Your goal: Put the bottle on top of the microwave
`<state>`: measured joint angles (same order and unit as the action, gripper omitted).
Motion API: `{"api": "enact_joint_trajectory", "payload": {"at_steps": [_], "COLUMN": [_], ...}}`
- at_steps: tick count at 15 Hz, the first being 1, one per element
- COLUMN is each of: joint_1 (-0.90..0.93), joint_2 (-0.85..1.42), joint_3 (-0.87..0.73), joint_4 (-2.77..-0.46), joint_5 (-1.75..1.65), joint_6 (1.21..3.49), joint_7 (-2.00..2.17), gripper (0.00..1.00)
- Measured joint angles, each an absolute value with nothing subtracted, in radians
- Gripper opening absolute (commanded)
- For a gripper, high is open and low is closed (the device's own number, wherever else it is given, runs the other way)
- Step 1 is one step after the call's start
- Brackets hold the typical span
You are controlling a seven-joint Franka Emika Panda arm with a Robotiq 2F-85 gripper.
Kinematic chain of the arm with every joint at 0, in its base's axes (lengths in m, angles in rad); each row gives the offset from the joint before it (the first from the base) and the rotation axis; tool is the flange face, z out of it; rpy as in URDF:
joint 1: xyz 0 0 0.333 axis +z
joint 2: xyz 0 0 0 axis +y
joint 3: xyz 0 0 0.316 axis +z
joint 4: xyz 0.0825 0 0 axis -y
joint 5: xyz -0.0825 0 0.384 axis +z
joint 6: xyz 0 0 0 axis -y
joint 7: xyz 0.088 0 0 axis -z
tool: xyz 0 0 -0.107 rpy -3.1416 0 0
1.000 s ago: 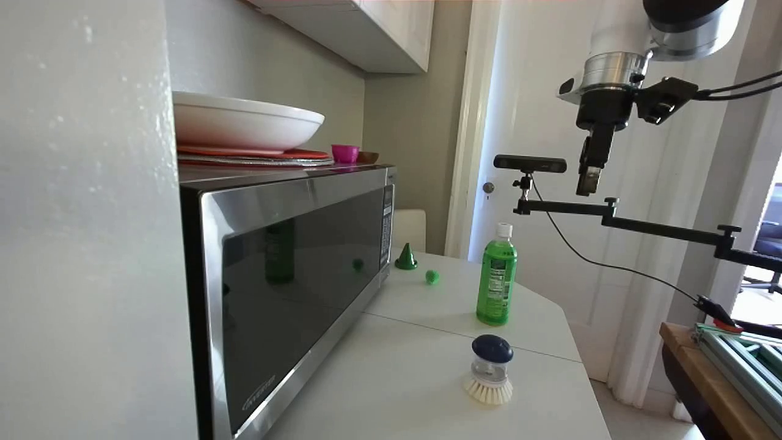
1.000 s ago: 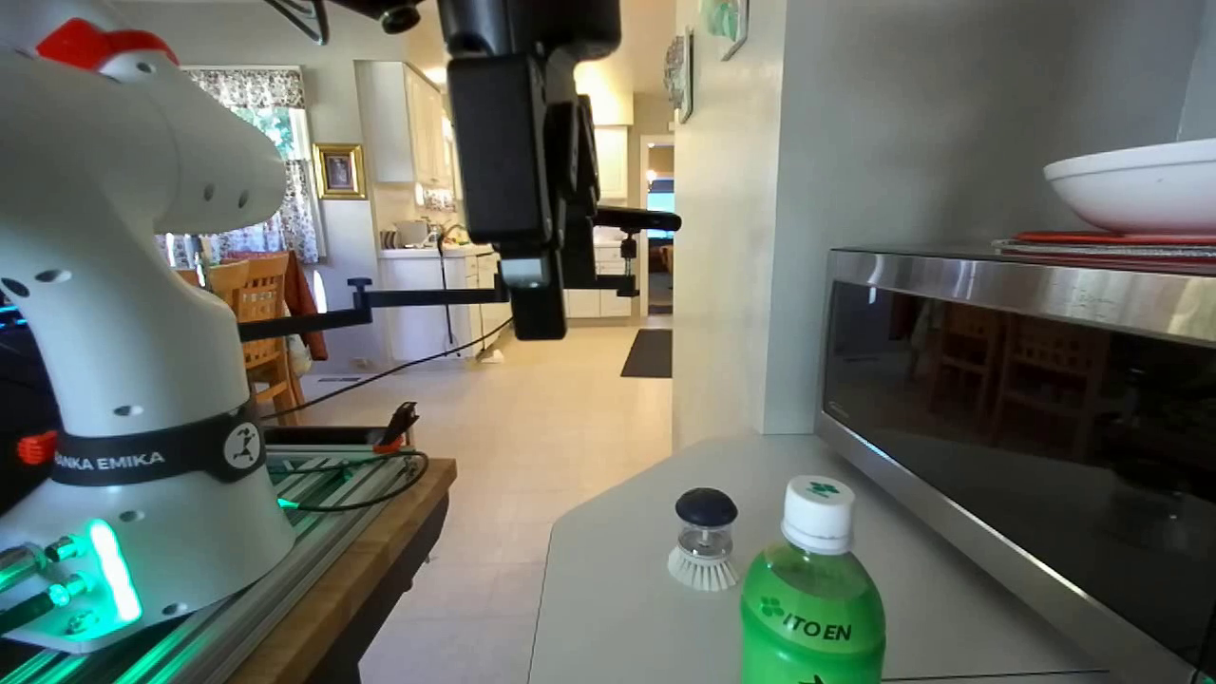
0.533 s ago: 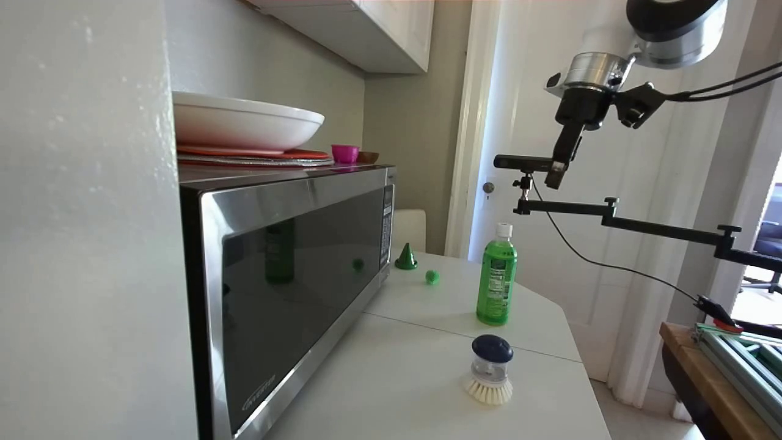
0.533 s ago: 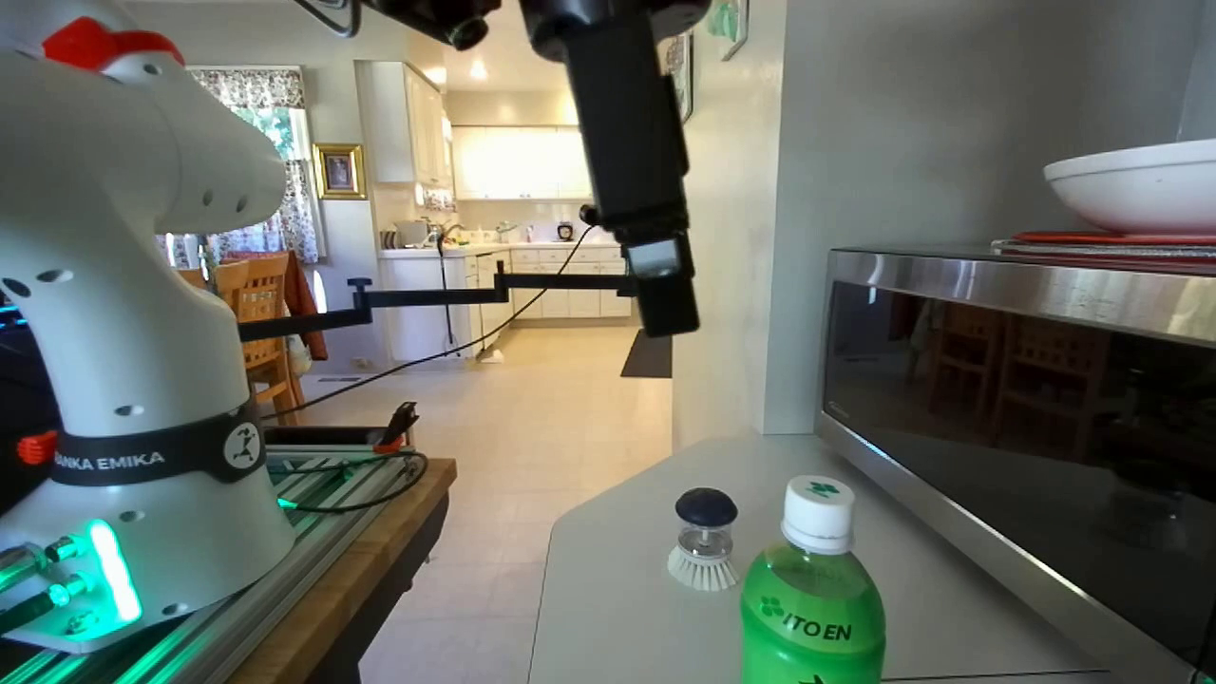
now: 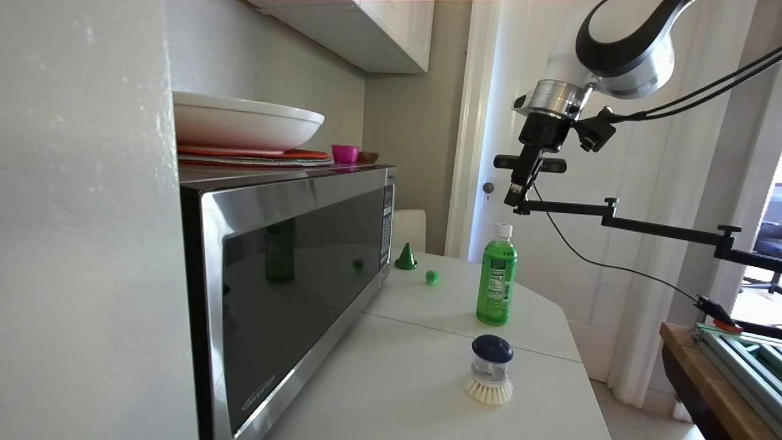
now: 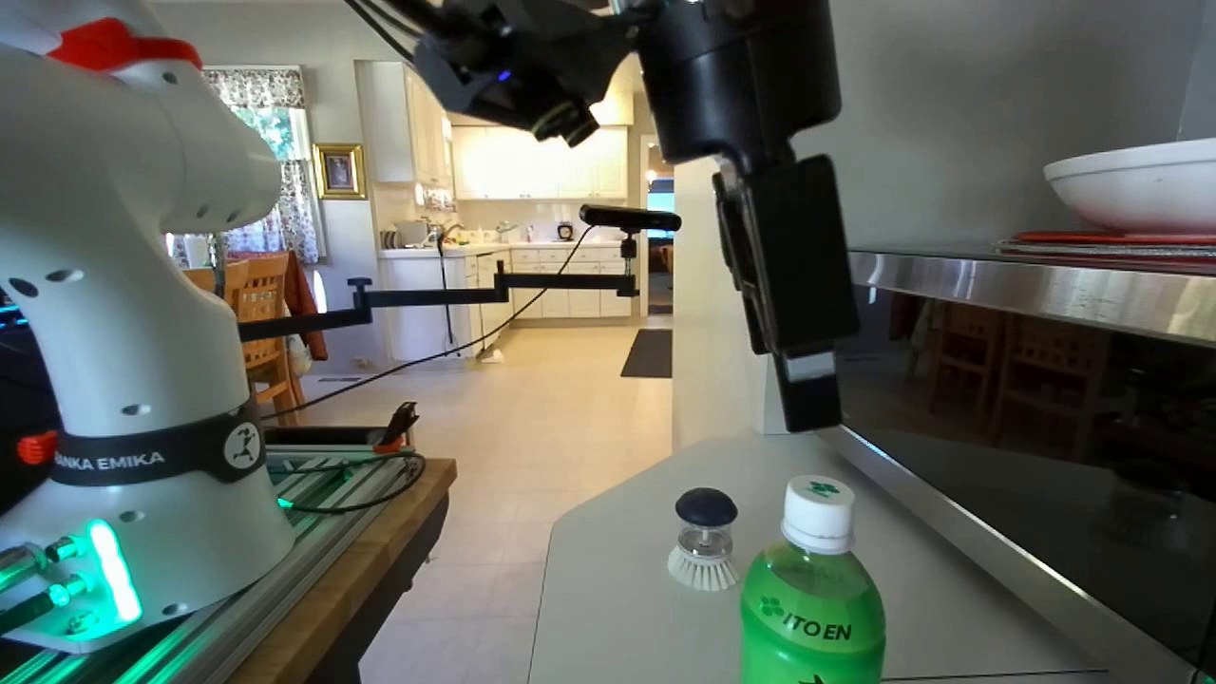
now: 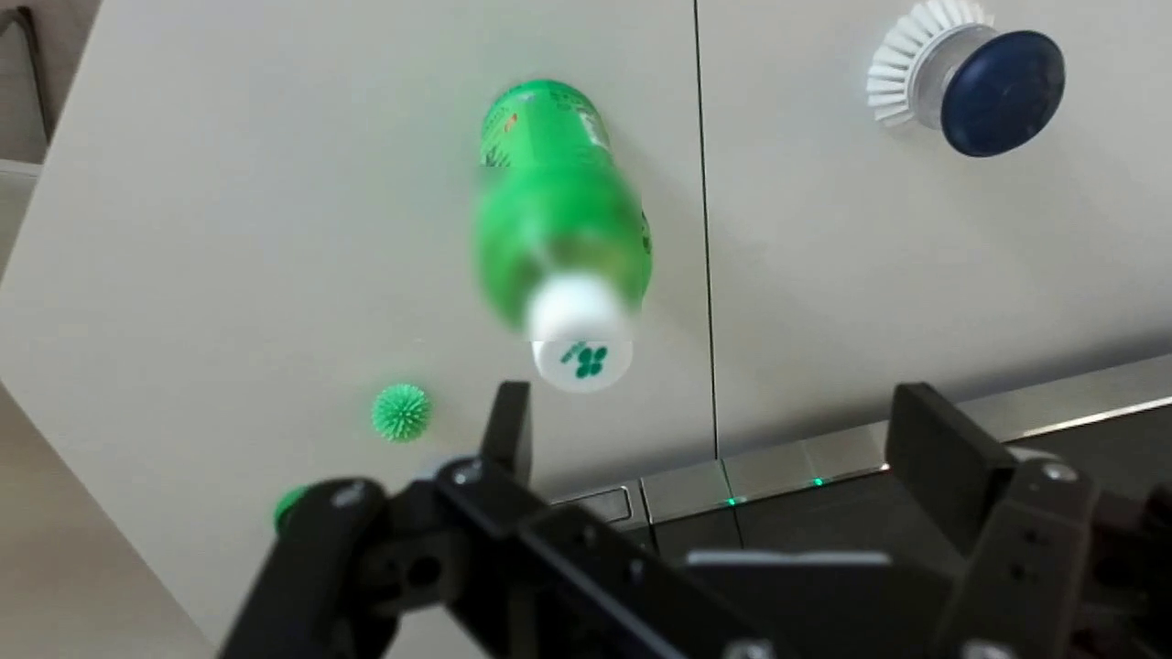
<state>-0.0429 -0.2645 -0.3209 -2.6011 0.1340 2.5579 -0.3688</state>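
Counter point(image 5: 415, 370) leaves room between bottle point(image 5: 496, 282) and microwave point(image 5: 299, 299), jaws spread

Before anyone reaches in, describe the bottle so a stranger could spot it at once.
Find the big stainless-steel microwave. On the white tabletop in front of it, near the navy-topped dish brush, stands a green ITO EN bottle. A small spiky ball and a cone are green too, but only the bottle is tall, with a white cap.

Below me lie a pale tabletop point(image 7: 275, 229) and floor point(image 6: 513, 465); beyond me, in an exterior view, a white door point(image 5: 611, 174).
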Motion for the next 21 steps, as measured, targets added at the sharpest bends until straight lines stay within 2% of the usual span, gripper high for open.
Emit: {"api": "enact_joint_trajectory", "payload": {"at_steps": [21], "joint_1": [-0.083], "joint_2": [-0.076], "joint_3": [-0.278], "joint_4": [-2.527], "joint_5": [0.132], "joint_6": [2.576], "joint_7": [-0.534], "gripper": [1.00]}}
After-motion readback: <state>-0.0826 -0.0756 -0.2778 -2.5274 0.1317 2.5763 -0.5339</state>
